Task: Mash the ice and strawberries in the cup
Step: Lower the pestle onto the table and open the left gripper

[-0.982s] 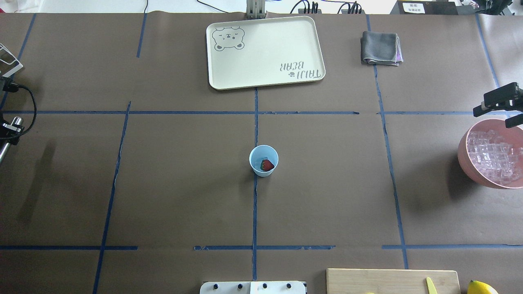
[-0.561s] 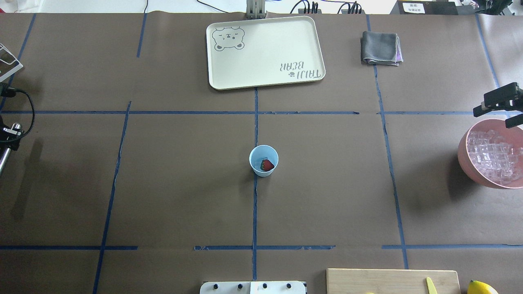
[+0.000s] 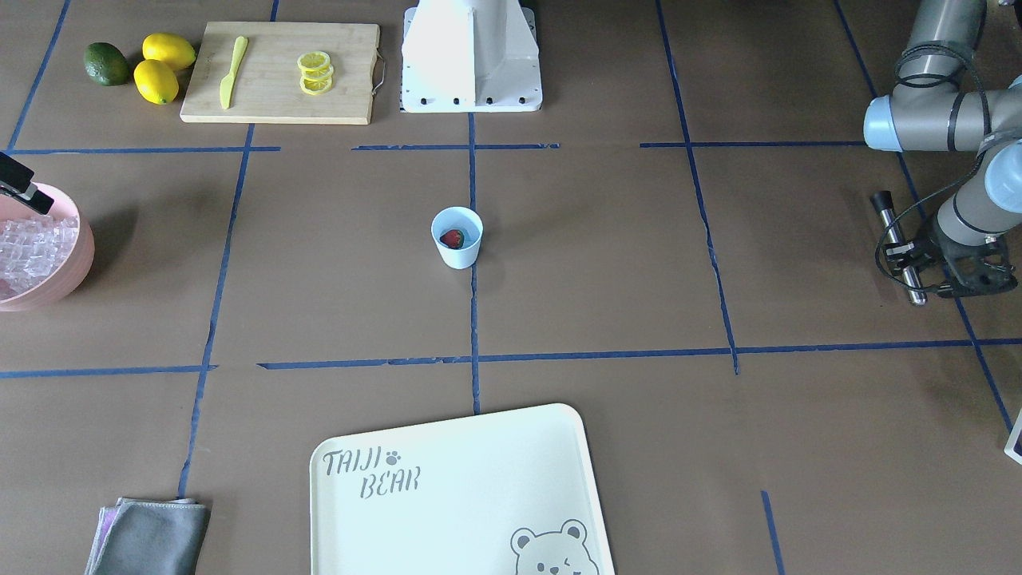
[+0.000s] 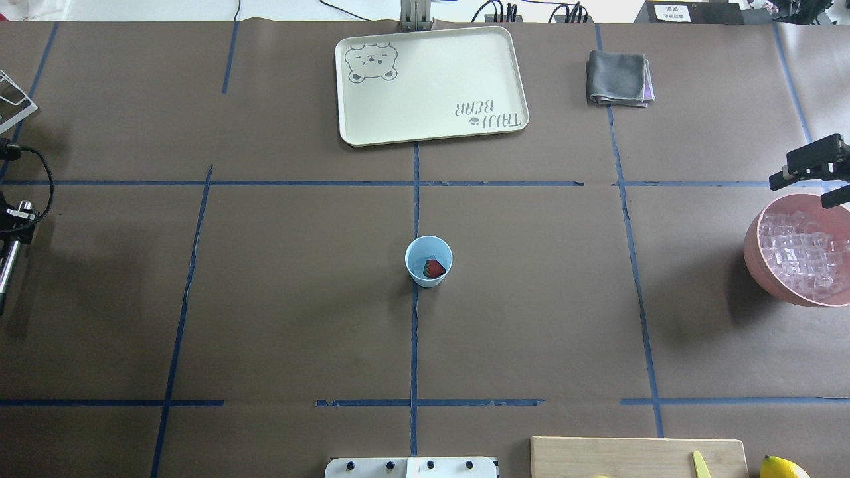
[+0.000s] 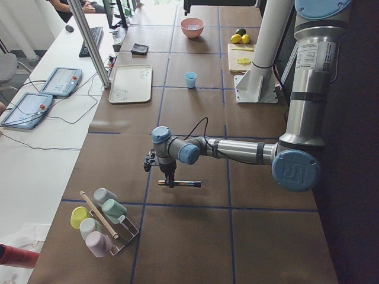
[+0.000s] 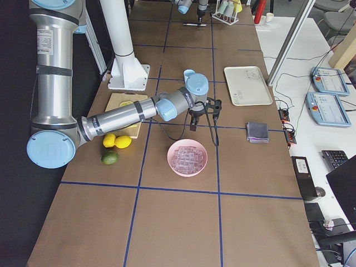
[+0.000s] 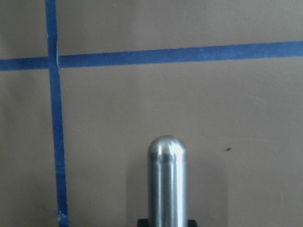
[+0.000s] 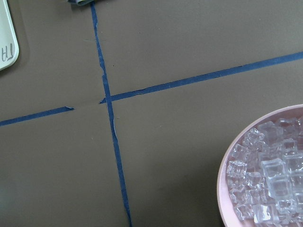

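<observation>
The pale blue cup (image 4: 429,275) stands at the table's middle and also shows in the front view (image 3: 457,254). The red strawberry (image 4: 434,268) lies inside it, with what looks like a clear ice cube beside it. More ice (image 4: 800,252) fills the pink bowl (image 4: 754,259) at the right edge. My left gripper (image 3: 908,257) is far off at the left edge, shut on a metal rod (image 7: 168,184) held level above the table. My right gripper (image 4: 807,186) hangs open and empty over the bowl's far rim.
A cream bear tray (image 4: 431,86) and a folded grey cloth (image 4: 619,78) lie at the far side. A cutting board (image 3: 279,72) with lemon slices and a yellow knife, two lemons and a green fruit (image 3: 106,64) sit near the robot's base. A rack of cups (image 5: 100,222) stands past the left gripper.
My left gripper with the rod has drifted slightly left and towards the robot's side of the table. The right gripper, cup and bowl have not moved.
</observation>
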`<state>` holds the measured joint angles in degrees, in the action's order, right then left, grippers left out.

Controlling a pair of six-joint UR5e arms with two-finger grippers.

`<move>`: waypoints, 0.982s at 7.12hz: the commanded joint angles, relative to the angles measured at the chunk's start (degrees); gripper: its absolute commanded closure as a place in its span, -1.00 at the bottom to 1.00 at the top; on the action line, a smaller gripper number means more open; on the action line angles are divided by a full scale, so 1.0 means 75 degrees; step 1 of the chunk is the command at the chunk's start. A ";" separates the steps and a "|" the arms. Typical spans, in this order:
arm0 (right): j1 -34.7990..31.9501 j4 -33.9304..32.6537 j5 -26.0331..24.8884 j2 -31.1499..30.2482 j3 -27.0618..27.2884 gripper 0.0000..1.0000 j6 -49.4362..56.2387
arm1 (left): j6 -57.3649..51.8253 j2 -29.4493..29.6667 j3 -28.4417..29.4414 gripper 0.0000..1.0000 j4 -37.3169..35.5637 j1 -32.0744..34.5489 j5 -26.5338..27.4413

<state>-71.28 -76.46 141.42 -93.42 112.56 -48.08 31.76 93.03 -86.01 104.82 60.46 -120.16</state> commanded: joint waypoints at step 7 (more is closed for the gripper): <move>-0.0456 -0.0176 0.0105 0.0279 -0.0194 -1.00 0.0453 | -0.2492 0.0123 -0.1828 -1.00 -0.1872 0.1707 -0.1411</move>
<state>-73.31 -77.53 142.15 -91.67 112.03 -47.17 20.36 93.46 -95.54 98.19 67.59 -125.76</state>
